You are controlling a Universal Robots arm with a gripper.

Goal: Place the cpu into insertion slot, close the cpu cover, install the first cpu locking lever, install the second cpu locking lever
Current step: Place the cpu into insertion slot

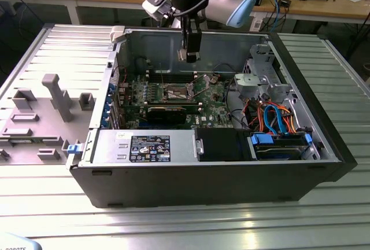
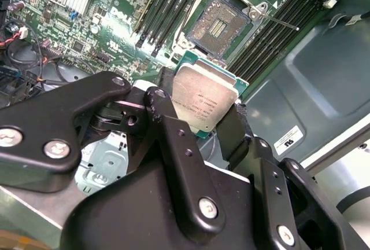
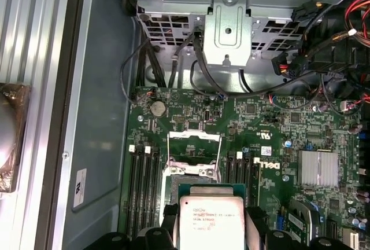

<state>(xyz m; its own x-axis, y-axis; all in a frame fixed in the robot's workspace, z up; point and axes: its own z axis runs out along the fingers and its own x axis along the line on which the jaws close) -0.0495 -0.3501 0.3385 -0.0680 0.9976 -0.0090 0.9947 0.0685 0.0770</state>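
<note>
Gripping 1 cpu (image 2: 205, 100), end effector (image 1: 191, 57) hovers abv 1 insertion slot (image 2: 219, 25).

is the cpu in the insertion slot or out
Out. The gripper holds the cpu clear of the insertion slot, which lies bare.

1. The case (image 1: 326, 146) lies on the surface (image 1: 173, 227) with its upper side open. The gripper (image 1: 191, 58), clamped on the cpu (image 2: 205, 102), hangs in that opening with free air beneath it down to the board.
2. The insertion slot (image 1: 176, 94) lies bare, and the cpu cover (image 3: 193, 144) stands tipped up off it.
3. In the exterior view, at 6 o'clock from the slot, the black graphics card (image 1: 166, 114) stands near it, walling that side.
4. At 3 o'clock the drive cage (image 1: 260, 76) and cables (image 1: 272, 117) crowd in, though well apart from the slot.
5. The memory slots (image 2: 167, 7) flank the slot, lying low.
6. At 12 o'clock the case's wall rises.
</note>
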